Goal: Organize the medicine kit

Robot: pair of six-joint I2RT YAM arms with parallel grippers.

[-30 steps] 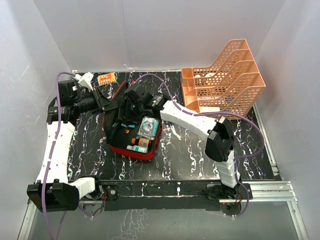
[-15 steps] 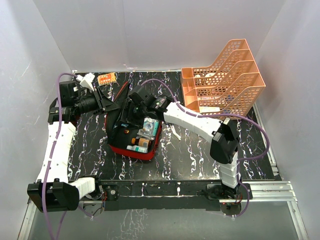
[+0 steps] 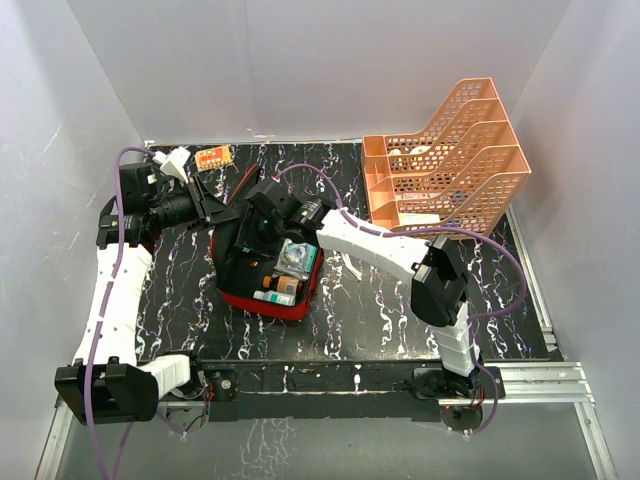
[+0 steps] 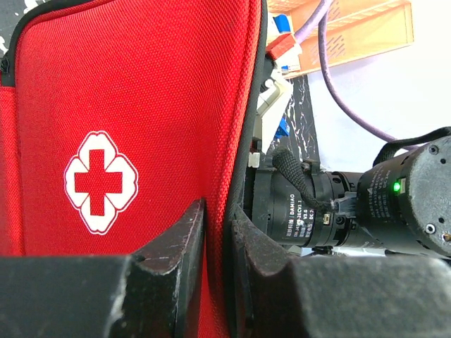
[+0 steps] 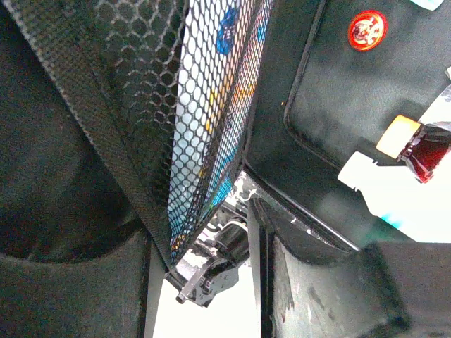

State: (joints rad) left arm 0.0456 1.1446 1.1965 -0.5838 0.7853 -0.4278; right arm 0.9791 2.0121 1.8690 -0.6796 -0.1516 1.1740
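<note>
Left claw (image 4: 217,211) pinches medicine kit (image 4: 127,105) by its upright lid edge. Right claw (image 5: 204,229), jaws part-open, straddles mesh pocket (image 5: 204,105) hem; lid lies 10 o'clock from it, top view.

Tallied: one medicine kit (image 3: 260,299), one orange tiered tray (image 3: 445,165), one small orange packet (image 3: 214,157). Two arms are counted: left arm (image 3: 110,290), right arm (image 3: 375,240).
</note>
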